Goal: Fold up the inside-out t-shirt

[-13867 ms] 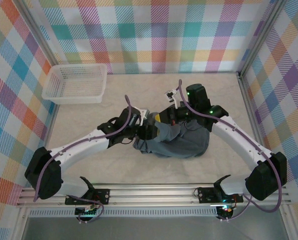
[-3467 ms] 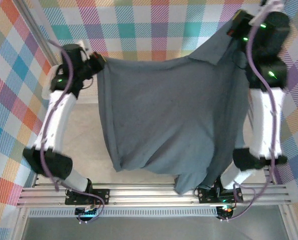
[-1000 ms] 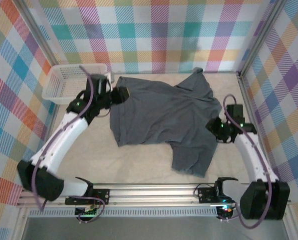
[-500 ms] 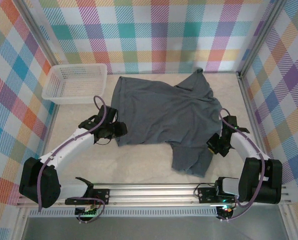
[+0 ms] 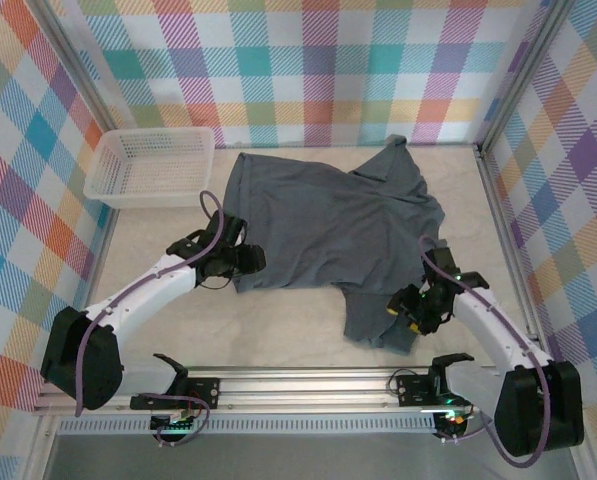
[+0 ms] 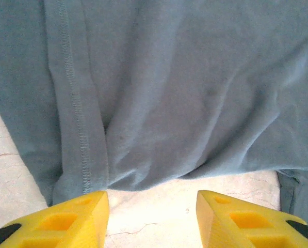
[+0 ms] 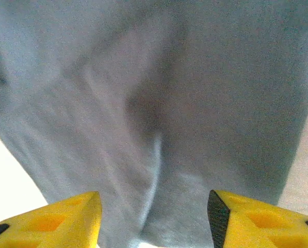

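Note:
The inside-out t-shirt [image 5: 328, 220], dark slate-grey, lies spread mostly flat across the middle of the table, with one part hanging toward the near edge. My left gripper [image 5: 256, 259] sits at the shirt's near-left corner. In the left wrist view that gripper [image 6: 152, 219] is open, bare table between its yellow fingers [image 6: 66, 219], and the stitched hem of the shirt [image 6: 184, 88] lies just ahead. My right gripper [image 5: 398, 312] is at the right side of the near part. In the right wrist view it [image 7: 154, 219] is open low over wrinkled shirt fabric [image 7: 143, 77].
A white mesh basket [image 5: 153, 165] stands at the far left corner, just left of the shirt. Plaid walls close the back and both sides. An aluminium rail [image 5: 308, 385] runs along the near edge. Bare tabletop [image 5: 178, 320] lies near left.
The left gripper came from the shirt's far-left corner by the basket to its near-left corner. The right gripper slid down-left along the shirt's right edge, and its jaws have spread.

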`<state>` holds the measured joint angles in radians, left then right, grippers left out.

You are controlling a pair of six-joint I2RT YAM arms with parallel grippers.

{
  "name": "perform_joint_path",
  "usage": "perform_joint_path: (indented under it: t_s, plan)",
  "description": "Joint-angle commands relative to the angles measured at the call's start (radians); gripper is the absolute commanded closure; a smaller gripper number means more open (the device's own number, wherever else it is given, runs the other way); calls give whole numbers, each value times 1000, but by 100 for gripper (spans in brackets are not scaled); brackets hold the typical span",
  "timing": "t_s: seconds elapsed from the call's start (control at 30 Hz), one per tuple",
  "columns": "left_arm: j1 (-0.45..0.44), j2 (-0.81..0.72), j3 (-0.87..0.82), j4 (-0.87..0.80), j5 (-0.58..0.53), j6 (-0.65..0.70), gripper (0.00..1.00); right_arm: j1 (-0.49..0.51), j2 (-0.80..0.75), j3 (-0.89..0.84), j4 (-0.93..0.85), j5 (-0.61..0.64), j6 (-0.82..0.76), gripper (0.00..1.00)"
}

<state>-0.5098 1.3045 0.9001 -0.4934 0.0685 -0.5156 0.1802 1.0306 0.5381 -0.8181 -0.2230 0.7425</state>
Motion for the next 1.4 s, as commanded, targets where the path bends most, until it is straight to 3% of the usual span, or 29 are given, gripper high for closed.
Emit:
perform_joint_path:
  t_s: [0.0, 0.07, 0.13, 0.17, 0.3, 0.43, 0.53, 0.57, 0.6, 0.63, 0.67, 0.73, 0.83, 0.93, 1.07, 1.17, 1.27, 1.37]
  plan:
    - [-18, 7, 13, 10, 9, -3, 52, 45, 59, -26, 36, -83, 68, 44]
    - [-19, 19, 24, 1, 6, 4, 52, 71, 111, -16, 83, -100, 83, 59]
    - [-19, 22, 31, -13, -5, 6, 52, 106, 141, 35, 95, -102, 90, 92]
    - [-20, 19, 31, -20, -11, 6, 52, 128, 143, 66, 85, -90, 92, 100]
    - [-21, -3, 12, -27, -29, 4, 52, 243, 208, 207, 100, -80, 154, 100]
    - [-21, 3, 5, -12, -30, -2, 52, 359, 458, 417, 181, -68, 191, 100]
    - [-21, 22, 10, 5, -26, -8, 51, 366, 656, 592, 223, -59, 180, 100]
    - [-21, 27, 13, 7, -23, -8, 51, 360, 694, 639, 206, -48, 160, 89]
    - [-21, 34, 17, 7, -18, -6, 52, 348, 723, 695, 153, -36, 140, 69]
    - [-20, 38, 23, 3, -16, -5, 51, 336, 721, 725, 109, -16, 117, 59]
    - [-21, 38, 27, -6, -16, -2, 52, 327, 698, 726, 85, 11, 97, 57]
    - [-21, 28, 25, -13, -25, 4, 51, 308, 604, 666, 49, 75, 71, 57]
    - [-21, 11, 10, -6, -24, 12, 51, 274, 424, 466, 31, 101, 101, 70]
    - [-20, 13, 4, -1, -14, 20, 51, 298, 269, 298, 23, 62, 183, 74]
    - [-21, 25, 1, 4, -9, 15, 51, 364, 129, 148, 171, -33, 408, 62]
    - [-21, 33, -1, 13, -1, 10, 51, 441, 100, 61, 426, -1, 561, 59]
    - [-21, 36, 1, 6, -4, 8, 51, 482, 154, 53, 530, 54, 509, 49]
    - [-21, 32, -6, 13, -4, 6, 51, 487, 157, -42, 669, 124, 463, 45]
